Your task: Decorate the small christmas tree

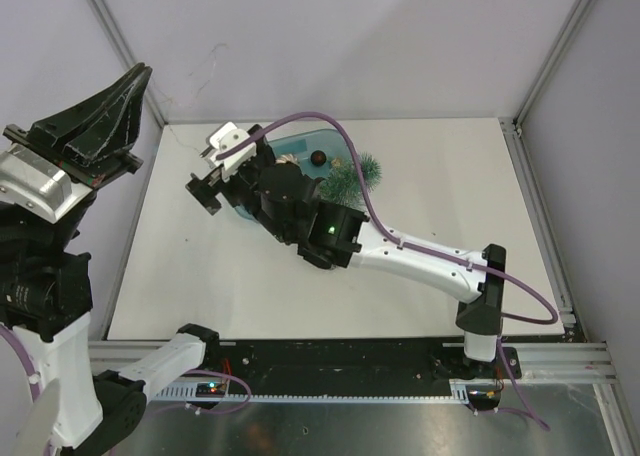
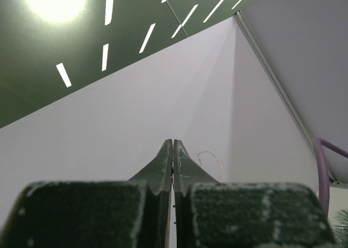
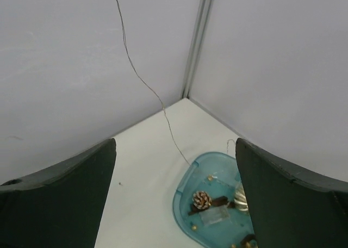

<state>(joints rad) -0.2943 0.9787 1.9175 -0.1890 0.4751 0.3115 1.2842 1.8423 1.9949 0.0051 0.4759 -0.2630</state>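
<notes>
The small christmas tree (image 1: pixel 352 174) stands upright at the right end of the translucent blue tub (image 1: pixel 300 139), partly behind my right arm. My right gripper (image 1: pixel 212 166) hovers over the tub's left end, open and empty. In the right wrist view its gripper (image 3: pixel 175 142) frames the tub (image 3: pixel 184 204), which holds a pine cone (image 3: pixel 202 199) and a silvery ornament (image 3: pixel 240 197). A thin wire (image 3: pixel 142 79) rises in a loose curve from the tub's rim and leaves the top of that view. My left gripper (image 1: pixel 138 76) is raised high at the left, its tips (image 2: pixel 173 143) shut, with a curl of the wire (image 2: pixel 209 155) beside them.
A dark brown ball (image 1: pixel 317 158) lies in the tub. White enclosure walls (image 1: pixel 350 46) stand behind and to both sides. The right arm's purple cable (image 1: pixel 360 191) arches over the tree. The white table (image 1: pixel 450 176) stretches right of the tree.
</notes>
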